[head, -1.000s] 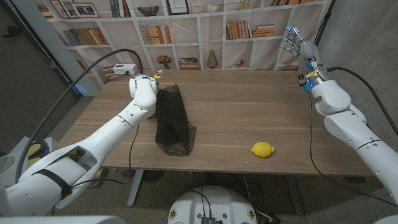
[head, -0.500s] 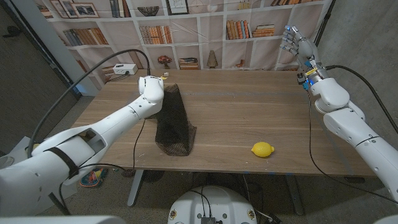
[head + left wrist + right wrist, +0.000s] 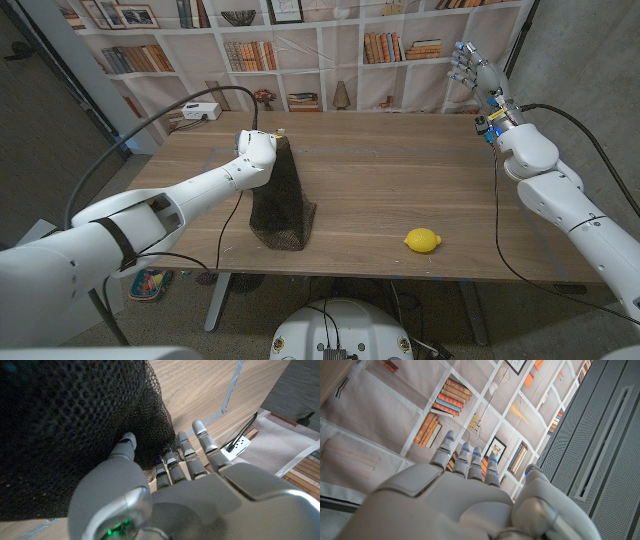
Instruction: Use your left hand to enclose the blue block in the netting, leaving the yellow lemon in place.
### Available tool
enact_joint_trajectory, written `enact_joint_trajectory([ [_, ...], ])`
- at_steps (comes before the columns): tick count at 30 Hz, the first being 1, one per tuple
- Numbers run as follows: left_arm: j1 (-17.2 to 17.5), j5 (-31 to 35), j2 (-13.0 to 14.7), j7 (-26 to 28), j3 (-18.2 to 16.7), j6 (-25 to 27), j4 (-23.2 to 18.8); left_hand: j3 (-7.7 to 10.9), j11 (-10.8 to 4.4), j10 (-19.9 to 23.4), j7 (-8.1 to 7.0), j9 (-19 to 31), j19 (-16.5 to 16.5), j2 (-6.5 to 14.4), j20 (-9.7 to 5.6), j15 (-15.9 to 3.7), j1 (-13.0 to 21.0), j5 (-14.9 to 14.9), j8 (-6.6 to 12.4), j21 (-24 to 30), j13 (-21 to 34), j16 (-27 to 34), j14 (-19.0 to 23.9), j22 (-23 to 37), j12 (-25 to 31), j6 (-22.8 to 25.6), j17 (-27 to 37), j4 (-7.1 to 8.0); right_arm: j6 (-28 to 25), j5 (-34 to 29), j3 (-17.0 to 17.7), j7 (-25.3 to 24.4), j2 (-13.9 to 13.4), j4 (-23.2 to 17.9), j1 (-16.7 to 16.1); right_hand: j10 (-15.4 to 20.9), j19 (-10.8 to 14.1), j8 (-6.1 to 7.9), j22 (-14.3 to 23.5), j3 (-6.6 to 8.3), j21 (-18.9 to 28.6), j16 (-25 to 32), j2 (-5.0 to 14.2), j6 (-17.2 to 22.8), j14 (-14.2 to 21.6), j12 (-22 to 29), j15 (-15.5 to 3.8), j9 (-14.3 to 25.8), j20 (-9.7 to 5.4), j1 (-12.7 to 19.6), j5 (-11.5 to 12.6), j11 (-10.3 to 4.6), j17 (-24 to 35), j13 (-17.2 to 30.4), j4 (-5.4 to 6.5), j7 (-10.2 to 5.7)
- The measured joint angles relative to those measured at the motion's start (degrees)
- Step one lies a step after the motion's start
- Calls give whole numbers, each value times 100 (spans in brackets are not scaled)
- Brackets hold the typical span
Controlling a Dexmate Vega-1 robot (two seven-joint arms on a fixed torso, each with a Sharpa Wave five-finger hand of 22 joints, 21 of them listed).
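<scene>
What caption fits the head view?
Left hand at the black netting; lemon apart; right hand raised.

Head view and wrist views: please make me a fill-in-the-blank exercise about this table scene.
1. The left robot hand touches the black ____.
2. The fruit lying near the front edge of the wooden table is a yellow ____.
3. The right robot hand is raised with its fingers ____, holding nothing.

Missing words: netting; lemon; apart

Arm shells: showing glossy white, rounded segments with dark seams.
Left hand (image 3: pixel 165 495): showing grey metallic casing, segmented fingers (image 3: pixel 199 452) with blue-tinted bands, green light glowing near wrist.
Right hand (image 3: pixel 472 68): showing grey, blue accents.
Cables: black, running along both forearms.
</scene>
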Motion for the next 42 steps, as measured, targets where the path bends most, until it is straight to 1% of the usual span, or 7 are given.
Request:
enact_joint_trajectory([
  [7,-55,-43,-52,160,316,23,126,228,-85,2292,83,29,524,189,-141,-248,1409,-129,569,608,321,888,1599,54,847,2621,590,-121,-13,0,-1,-28,-2,0,2,0,0,0,0,0,0,0,0,0,0,0,0,0,0,0,0,0,0,0,0,0],
  [10,-9,-43,-38,160,408,23,106,223,60,2665,221,127,569,87,-175,-382,1972,-150,825,902,605,1168,1975,101,1216,3453,936,-120,-14,-1,-1,-33,-2,0,2,0,0,0,0,0,0,0,0,0,0,0,0,0,0,0,0,0,0,0,0,0],
  [11,17,-166,-24,866,431,112,78,207,97,2701,240,130,569,67,-175,-415,2065,-151,853,955,629,1208,2025,110,1303,3571,1000,-105,-15,-1,-1,-33,-6,0,2,0,0,0,0,0,0,0,0,0,0,0,0,0,0,0,0,0,0,0,0,0],
  [26,324,-139,163,2404,402,464,-488,136,158,2761,280,162,569,-66,-175,-471,2242,-184,1004,1148,824,1230,2123,136,1484,3854,1205,-83,8,8,19,-51,1,37,-33,0,0,0,0,0,0,0,1,0,0,0,0,0,0,0,0,0,0,0,0,0],
  [27,498,-101,363,2482,296,482,-1061,136,158,2760,280,162,569,-78,-175,-471,2254,-185,1005,1149,824,1230,2123,136,1501,3854,1214,-83,46,11,28,-79,1,32,-43,0,0,0,0,0,0,0,0,0,0,0,0,0,0,0,0,0,0,0,0,0],
  [38,795,557,700,2783,168,512,-2009,82,219,2822,291,162,536,-207,-208,-483,2384,-127,1039,1258,831,1230,2194,120,1610,4026,1306,-90,94,11,104,-132,-6,-83,-170,0,0,0,0,0,0,0,1,0,0,0,0,0,0,0,0,0,0,0,0,0],
  [42,1090,1021,1029,2532,39,375,-2844,82,219,2822,289,162,505,-237,-238,-482,2414,-115,1050,1289,923,1230,2194,120,1642,4028,1330,-90,120,1,141,-183,-12,-151,-235,0,0,0,0,0,0,0,1,0,0,0,0,0,0,0,0,0,0,0,0,0],
])
